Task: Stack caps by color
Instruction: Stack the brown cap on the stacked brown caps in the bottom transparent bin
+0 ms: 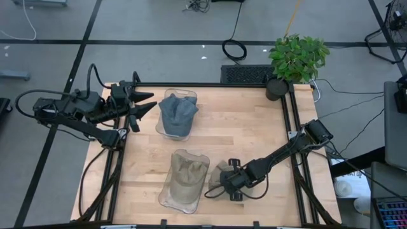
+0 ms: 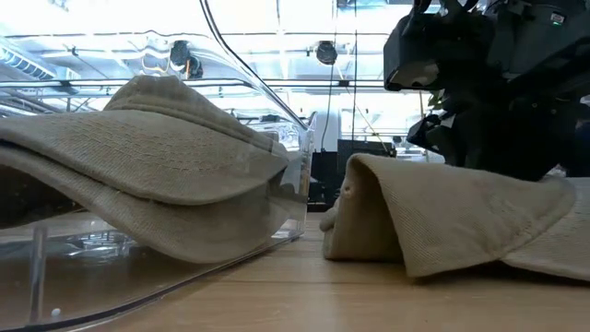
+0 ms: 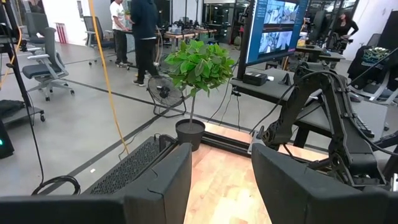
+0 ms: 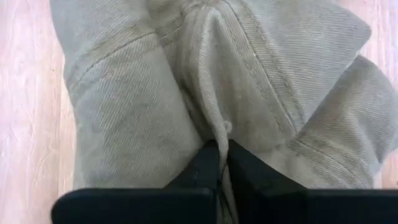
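Wooden table (image 1: pixel 241 127) seen from above, with my two arms at opposite edges. Two clear bins stand on it: the far bin (image 1: pixel 163 130) holds blue-grey caps (image 1: pixel 177 112), the near bin (image 1: pixel 166 198) holds tan caps (image 1: pixel 186 172). From table height, the tan caps (image 2: pixel 147 166) lie piled inside the near bin's clear wall (image 2: pixel 297 198). One loose tan cap (image 1: pixel 220 173) lies on the wood just beside the near bin, on its right. My right gripper (image 1: pixel 224 184) is down on this cap; its wrist camera shows both fingers (image 4: pixel 202 168) pinched together on a raised fold of the fabric (image 4: pixel 211 81). My left gripper (image 1: pixel 145 105) waits at the far left corner, fingers (image 3: pixel 168 180) spread apart and holding nothing. A potted plant (image 1: pixel 296 58) stands at the far right corner.
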